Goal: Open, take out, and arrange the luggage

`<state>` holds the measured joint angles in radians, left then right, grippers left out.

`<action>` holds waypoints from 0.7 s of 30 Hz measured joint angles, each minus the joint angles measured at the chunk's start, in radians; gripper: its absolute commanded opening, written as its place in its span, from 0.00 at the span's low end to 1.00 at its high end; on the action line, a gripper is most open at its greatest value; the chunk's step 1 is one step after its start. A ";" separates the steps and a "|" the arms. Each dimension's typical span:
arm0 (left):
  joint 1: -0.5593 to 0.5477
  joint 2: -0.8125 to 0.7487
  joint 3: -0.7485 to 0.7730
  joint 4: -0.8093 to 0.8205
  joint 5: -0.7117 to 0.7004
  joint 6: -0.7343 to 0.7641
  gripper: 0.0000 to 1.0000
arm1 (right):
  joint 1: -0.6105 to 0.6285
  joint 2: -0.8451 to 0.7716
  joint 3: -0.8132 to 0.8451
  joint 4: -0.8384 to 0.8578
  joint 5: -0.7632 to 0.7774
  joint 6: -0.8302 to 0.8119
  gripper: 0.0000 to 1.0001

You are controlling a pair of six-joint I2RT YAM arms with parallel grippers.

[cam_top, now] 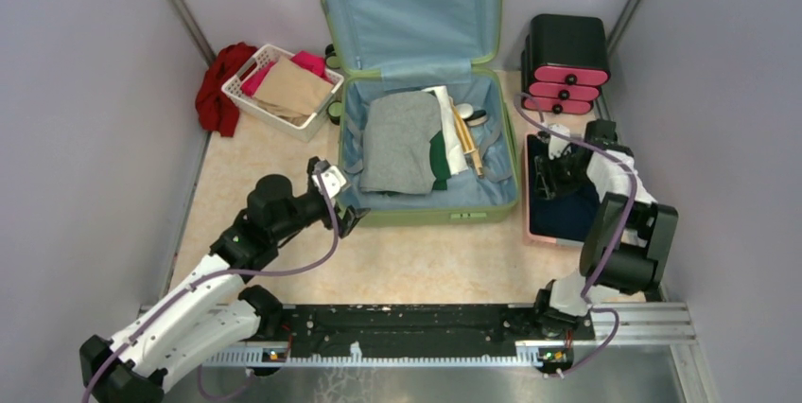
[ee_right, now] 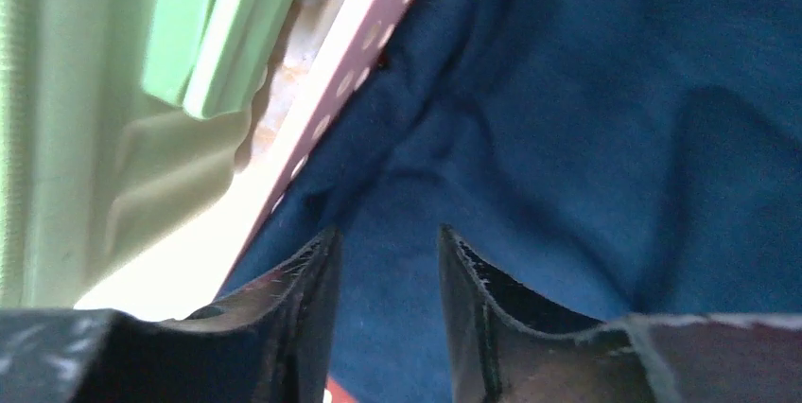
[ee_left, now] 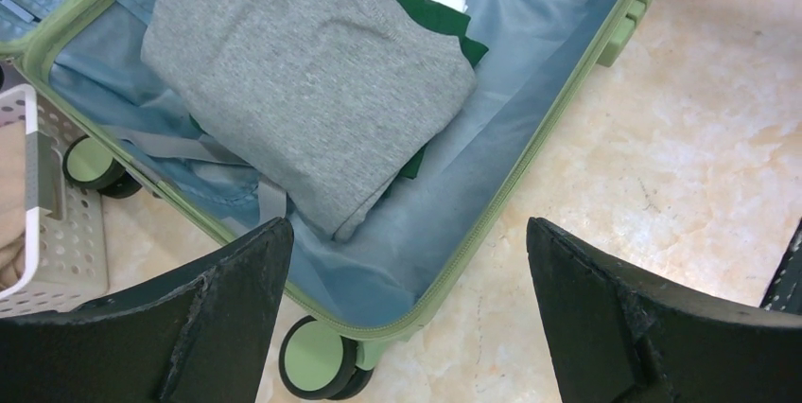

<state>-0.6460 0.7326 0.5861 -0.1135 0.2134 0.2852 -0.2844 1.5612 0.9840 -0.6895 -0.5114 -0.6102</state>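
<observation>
While the left arm's black two-finger gripper is being held with its jaws spread wide and nothing between them, it is being poised above the near-left corner of the large light-green hard-shell suitcase, just short of a folded grey knit garment. On the right, the other black gripper is being held low inside a shallow pink perforated plastic basket, directly over a dark navy cloth. Only a narrow gap is being shown between its jaws, and whether the cloth is being pinched cannot be told.

Removal of the grey garment is being judged the step in hand. For that to be done well, the open jaws should be lowered onto the folded near edge, all layers caught together, and the grey strap beside it avoided. The bundle should then be lifted clear of the green rim before being carried sideways.

The suitcase is being seen lying open in the middle of the beige table, between a white slotted basket of clothes on the left and the pink one on the right, its blue-lined lid being propped upright at the far side. Its green wheels are being shown at the left end, so its long axis is being judged to run left to right, with the wheel end pointing left.
</observation>
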 measured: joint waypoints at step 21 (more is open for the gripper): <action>0.031 0.626 0.402 0.189 -0.135 -0.757 0.67 | 0.014 -0.418 -0.100 0.474 -0.608 0.413 0.88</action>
<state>-0.6155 1.3590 0.9878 0.0757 0.0784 -0.4721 -0.2703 1.1431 0.8845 -0.2153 -1.1194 -0.1974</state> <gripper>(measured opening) 0.711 0.877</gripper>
